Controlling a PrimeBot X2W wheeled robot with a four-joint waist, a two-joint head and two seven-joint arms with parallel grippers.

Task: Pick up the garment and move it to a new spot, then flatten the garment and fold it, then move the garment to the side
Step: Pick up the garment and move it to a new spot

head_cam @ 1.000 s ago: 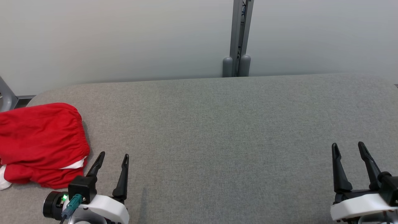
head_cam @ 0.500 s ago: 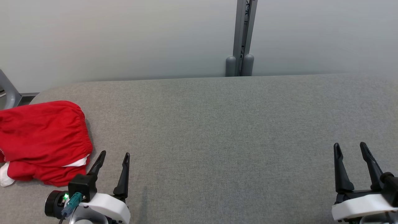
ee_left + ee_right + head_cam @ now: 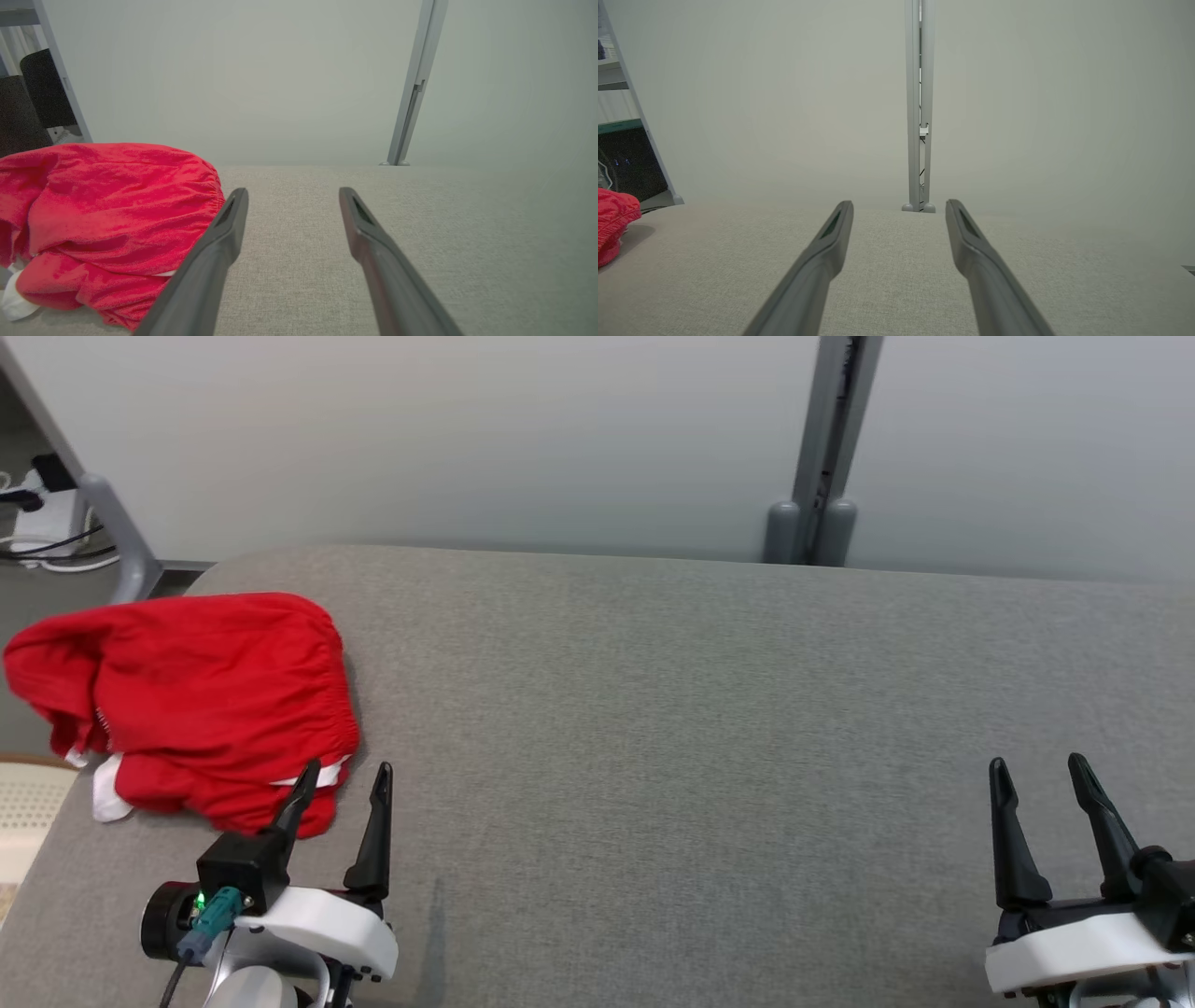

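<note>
One big grey table (image 3: 653, 728) takes up most of the head view, and one pale wall (image 3: 467, 429) stands behind it. One red garment (image 3: 205, 691) lies bunched up in the middle left of that view, on the table's left end. Some of it hangs past the table's edge. A bit of white cloth peeks out along its lower edge.

There are two grippers. The left gripper (image 3: 344, 775) sits at the lower left of the head view, just below and to the right of the garment. Its two fingers are spread apart with nothing between them. The tip of its left finger (image 3: 301, 798) crosses the garment's lower edge. It may be touching the cloth, but that is hard to tell. The right gripper (image 3: 1036, 765) is at the lower right, well apart from the garment. Its fingers are also spread apart and hold nothing.

One thin grey post (image 3: 831, 439) stands against the wall at the upper right.
</note>
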